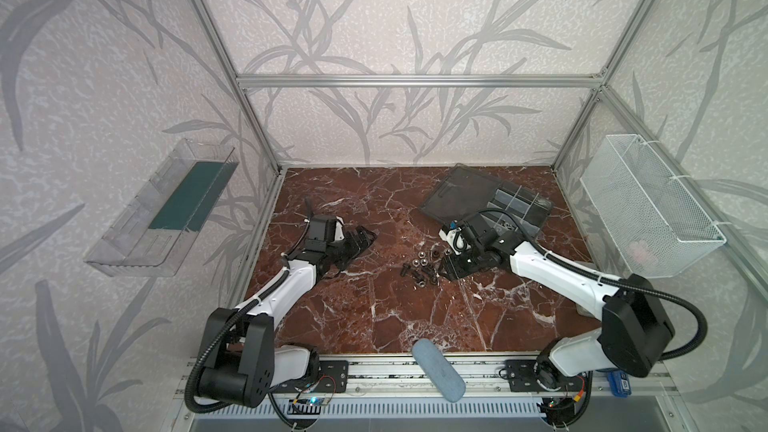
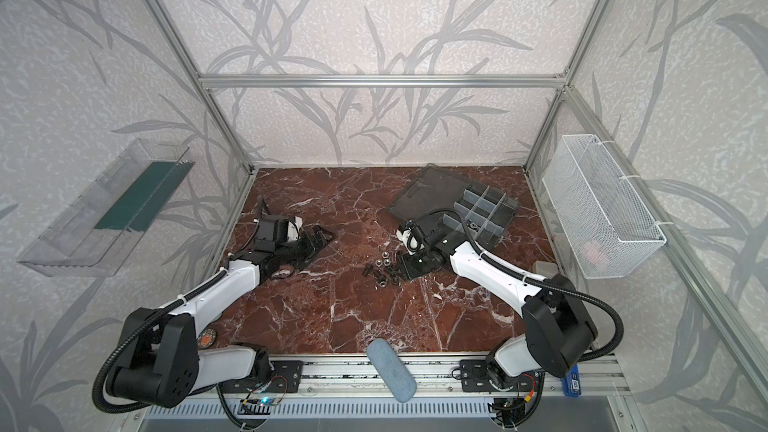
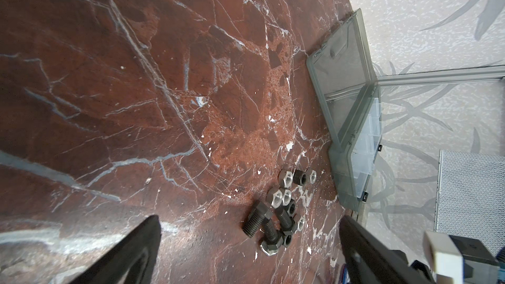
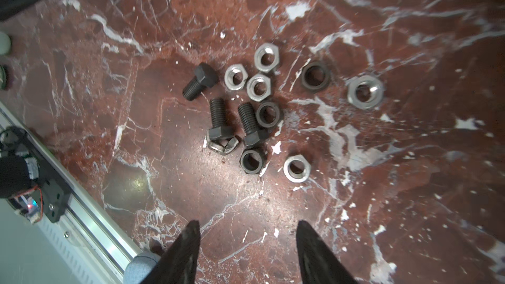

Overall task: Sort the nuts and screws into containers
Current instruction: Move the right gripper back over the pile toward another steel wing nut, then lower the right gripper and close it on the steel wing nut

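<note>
Right tool (image 4: 246,222): jaws about half open, empty, low over the desk (image 4: 396,200), just short of the pile. Left tool (image 1: 360,242): jaws wide, empty, well left of the pile.

Pile sits mid-desk, all loose. 3 black screws (image 4: 218,117) with hex heads, lying flat. 6 silver nuts (image 4: 258,87), with 3 black nuts (image 4: 269,114) among them. 1 screw head rides on a silver nut, and another screw touches 2 black nuts.

Handling, my read: steel, rigid, dense for the size, smooth, nothing fragile. The desk looks slick, so a one-sided touch would skid a part.
- Nuts lie flat and low: pinch across 2 opposite flats, tips almost on the desk.
- Screws may roll: grip across the shank close to the head.
- Easiest first pick: nearest nut (image 4: 296,168), touching nothing.

Rear right: box (image 1: 536,218), lid (image 1: 461,189) flat open, compartments (image 2: 484,201) exposed. Contents too small to tell.
</note>
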You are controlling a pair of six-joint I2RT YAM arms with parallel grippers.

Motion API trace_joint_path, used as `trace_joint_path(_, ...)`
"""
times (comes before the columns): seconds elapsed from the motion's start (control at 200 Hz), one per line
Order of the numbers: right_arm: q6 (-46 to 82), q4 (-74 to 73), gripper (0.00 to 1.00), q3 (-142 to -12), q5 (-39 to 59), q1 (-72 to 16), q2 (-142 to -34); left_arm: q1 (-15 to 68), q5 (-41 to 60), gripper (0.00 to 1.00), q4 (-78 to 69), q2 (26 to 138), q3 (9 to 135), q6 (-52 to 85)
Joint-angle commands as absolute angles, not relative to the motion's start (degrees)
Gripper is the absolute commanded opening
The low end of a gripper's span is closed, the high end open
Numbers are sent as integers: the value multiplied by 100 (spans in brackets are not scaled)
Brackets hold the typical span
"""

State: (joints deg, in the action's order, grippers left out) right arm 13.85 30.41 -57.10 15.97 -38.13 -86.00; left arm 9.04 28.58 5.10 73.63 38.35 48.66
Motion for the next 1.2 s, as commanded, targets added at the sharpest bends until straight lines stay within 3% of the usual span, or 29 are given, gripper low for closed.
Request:
trace_joint_path(0.0, 1086, 2912, 58, -5866, 1866, -4058, -8815, 897, 2933, 100, 480, 7383, 3821, 4893)
trace_joint_path(0.37, 748, 2611, 58, -6172, 1837, -4479, -9611, 870, 3087, 100, 279, 7453, 3777, 4984)
trace_joint_path(1.195, -135, 3068, 53, -7039, 2039, -4479, -11002, 800, 2997, 100, 448, 7313, 3746, 4913)
